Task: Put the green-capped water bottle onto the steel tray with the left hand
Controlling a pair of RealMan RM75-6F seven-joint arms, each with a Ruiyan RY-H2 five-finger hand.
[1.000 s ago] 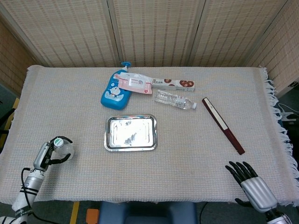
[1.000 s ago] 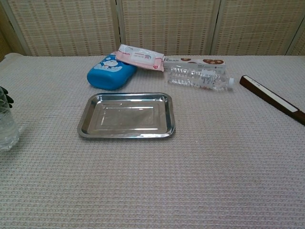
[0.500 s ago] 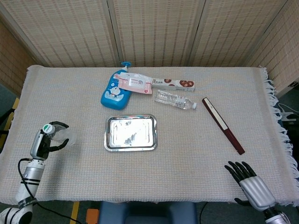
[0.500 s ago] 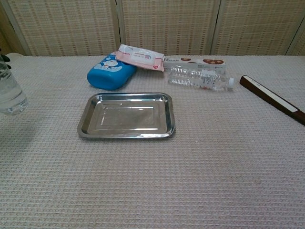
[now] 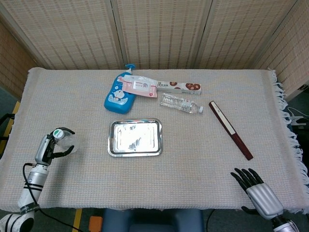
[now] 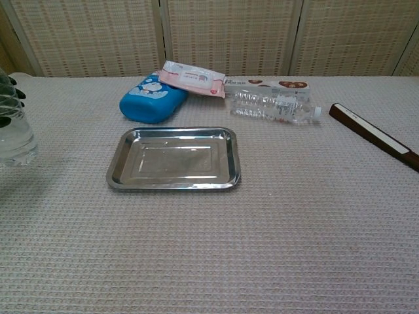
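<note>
My left hand (image 5: 48, 151) grips the clear green-capped water bottle (image 5: 64, 140) upright, lifted off the cloth at the table's left side. In the chest view the bottle (image 6: 13, 134) shows at the left edge with dark fingertips (image 6: 14, 81) around it. The steel tray (image 5: 135, 137) lies flat and bare in the middle, well to the right of the bottle; the chest view has the tray (image 6: 124, 176) at centre. My right hand (image 5: 258, 193) rests at the near right edge, fingers spread and holding nothing.
A blue bottle (image 5: 119, 94), a pink wipes pack (image 5: 140, 87), a long box (image 5: 179, 86) and a clear lying bottle (image 5: 181, 103) sit behind the tray. A dark stick (image 5: 230, 129) lies to the right.
The left hand, holding the bottle throughout, rose and shifted left, then came slightly back down and right. The right hand barely moved.
</note>
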